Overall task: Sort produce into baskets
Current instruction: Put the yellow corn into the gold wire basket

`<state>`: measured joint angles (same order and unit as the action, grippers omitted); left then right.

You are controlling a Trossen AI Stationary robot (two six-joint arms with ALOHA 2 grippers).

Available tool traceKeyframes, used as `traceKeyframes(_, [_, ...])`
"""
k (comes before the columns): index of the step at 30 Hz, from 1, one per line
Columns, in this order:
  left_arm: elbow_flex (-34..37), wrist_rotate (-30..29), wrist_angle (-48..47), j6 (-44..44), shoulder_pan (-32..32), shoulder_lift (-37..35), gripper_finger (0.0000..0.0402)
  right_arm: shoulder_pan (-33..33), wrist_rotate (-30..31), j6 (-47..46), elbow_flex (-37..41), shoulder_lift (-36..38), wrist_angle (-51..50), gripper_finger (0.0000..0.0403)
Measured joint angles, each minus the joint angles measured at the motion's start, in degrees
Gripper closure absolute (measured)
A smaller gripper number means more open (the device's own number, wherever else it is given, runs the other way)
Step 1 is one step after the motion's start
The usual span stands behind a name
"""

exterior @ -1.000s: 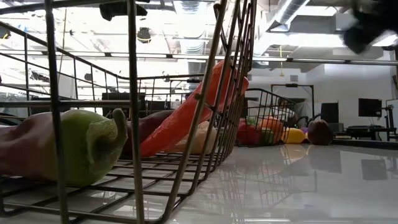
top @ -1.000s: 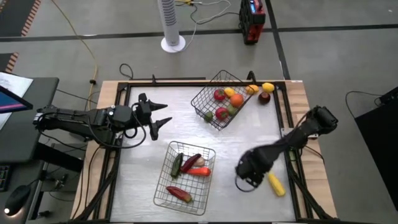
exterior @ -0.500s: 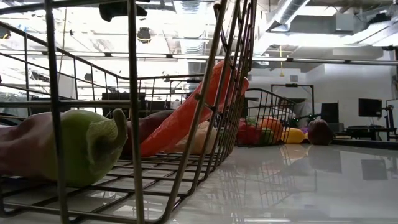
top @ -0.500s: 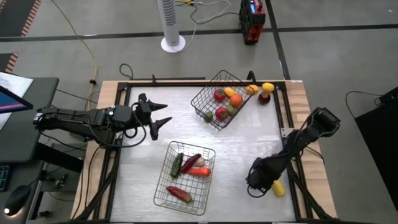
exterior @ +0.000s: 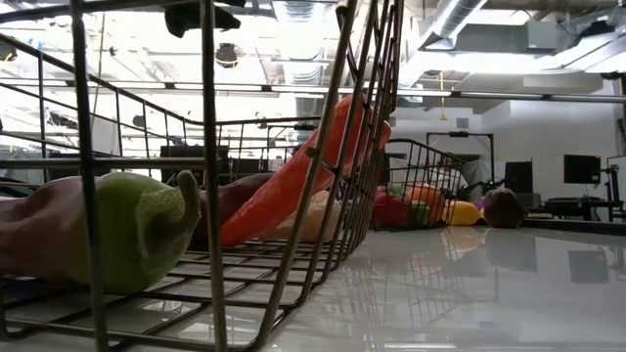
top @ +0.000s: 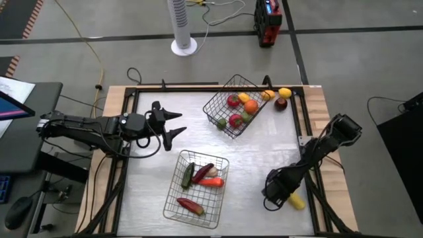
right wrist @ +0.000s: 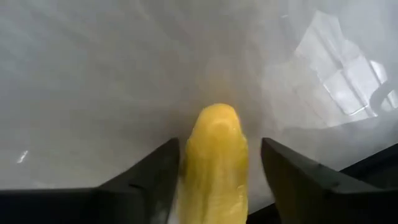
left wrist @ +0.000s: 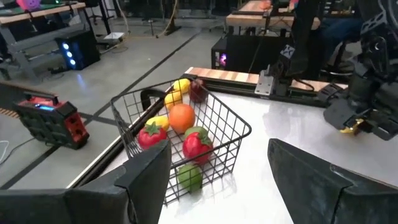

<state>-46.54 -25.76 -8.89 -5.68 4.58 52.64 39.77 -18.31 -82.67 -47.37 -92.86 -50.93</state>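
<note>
Two baskets (top: 232, 106) (top: 196, 188) on the desk; right gripper (right wrist: 214, 180) straddles one long yellow piece (right wrist: 214, 162), fingers not clearly pinching; left gripper (top: 177, 124) spread.

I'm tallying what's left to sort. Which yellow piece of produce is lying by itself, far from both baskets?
The long yellow piece at the table's near right corner, between the right gripper's fingers. The other yellow one is round and sits beside the far basket.

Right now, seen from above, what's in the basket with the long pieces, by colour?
Basket, high view:
Dark green: 1
Maroon: 1
Orange: 1
Red: 1
Tan: 1
Total: 5
</note>
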Motion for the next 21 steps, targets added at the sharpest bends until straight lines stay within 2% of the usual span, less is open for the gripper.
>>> traceKeyframes(4, [0.0,0.0,0.0,0.2,0.0,0.0,0.0146,-0.1,0.5,2.6,0.0,0.0,-0.9,0.0244])
traceKeyframes(6, [0.0,-0.1,0.0,0.2,0.0,0.0,0.0146,-0.6,0.5,3.9,0.0,0.0,-1.8,0.0275])
traceKeyframes(9, [0.0,0.0,0.1,0.2,0.0,0.0,0.0146,-2.0,0.8,6.0,-0.8,0.0,-3.7,0.0276])
traceKeyframes(12, [0.0,0.0,0.4,0.3,0.0,0.0,0.0146,-4.2,4.4,9.5,-4.1,0.0,-7.0,0.0276])
traceKeyframes(16, [0.0,0.1,1.3,0.3,0.0,0.0,0.0146,-7.9,15.0,15.7,-11.7,0.0,-15.9,0.0276])
traceKeyframes(21, [0.0,4.3,2.3,0.9,0.0,0.0,0.0146,-13.2,29.4,21.6,-20.8,0.0,-26.6,0.0257])
